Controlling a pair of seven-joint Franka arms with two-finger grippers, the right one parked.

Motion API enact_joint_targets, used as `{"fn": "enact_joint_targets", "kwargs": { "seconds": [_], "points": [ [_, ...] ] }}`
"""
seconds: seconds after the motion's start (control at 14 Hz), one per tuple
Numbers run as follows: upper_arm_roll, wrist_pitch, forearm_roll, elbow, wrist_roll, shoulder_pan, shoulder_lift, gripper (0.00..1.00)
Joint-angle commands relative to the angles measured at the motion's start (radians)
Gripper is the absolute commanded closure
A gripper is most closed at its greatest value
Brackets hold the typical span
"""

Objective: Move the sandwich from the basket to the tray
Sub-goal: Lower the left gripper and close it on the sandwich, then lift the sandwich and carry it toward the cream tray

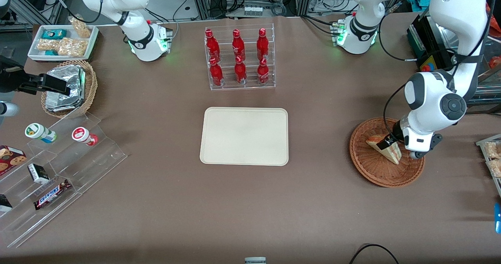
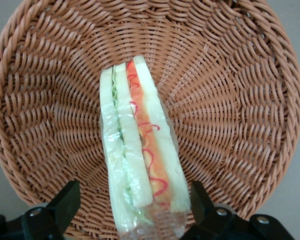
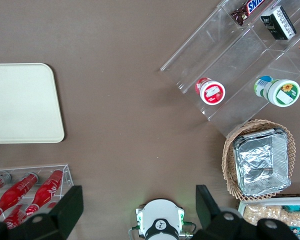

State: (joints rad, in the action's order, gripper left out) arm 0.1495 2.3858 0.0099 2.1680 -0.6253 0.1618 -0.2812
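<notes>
The sandwich (image 1: pixel 388 148), a plastic-wrapped white-bread wedge with orange-red and green filling (image 2: pixel 140 150), stands on edge in the shallow reddish-brown wicker basket (image 1: pixel 372 174) toward the working arm's end of the table. My left gripper (image 1: pixel 392 143) is lowered into the basket (image 2: pixel 230 100). It is open (image 2: pixel 132 202), with one black finger (image 2: pixel 65 200) on each side of the sandwich's wide end and a gap between each finger and the wrap. The cream-beige tray (image 1: pixel 244 136) lies flat at the table's middle, also in the right wrist view (image 3: pixel 20 102), with nothing on it.
A clear rack of red bottles (image 1: pixel 239 58) stands farther from the front camera than the tray. Toward the parked arm's end are a light-tan basket of foil packs (image 1: pixel 66 87), a white snack tray (image 1: pixel 62 40) and a stepped acrylic shelf with snacks (image 1: pixel 58 170).
</notes>
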Motion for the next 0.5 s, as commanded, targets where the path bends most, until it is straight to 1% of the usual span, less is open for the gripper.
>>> {"fn": "enact_joint_targets", "kwargs": {
  "seconds": [0.0,0.29,0.36,0.43],
  "points": [
    [-0.001,0.010,0.009,-0.017,-0.020,-0.002,-0.015,0.24],
    [-0.001,0.010,0.009,-0.020,-0.019,-0.001,-0.015,0.67],
    [-0.001,0.009,0.009,-0.022,-0.017,-0.001,-0.013,0.75],
    [0.001,0.004,0.009,-0.034,-0.017,-0.002,-0.013,0.81]
  ]
}}
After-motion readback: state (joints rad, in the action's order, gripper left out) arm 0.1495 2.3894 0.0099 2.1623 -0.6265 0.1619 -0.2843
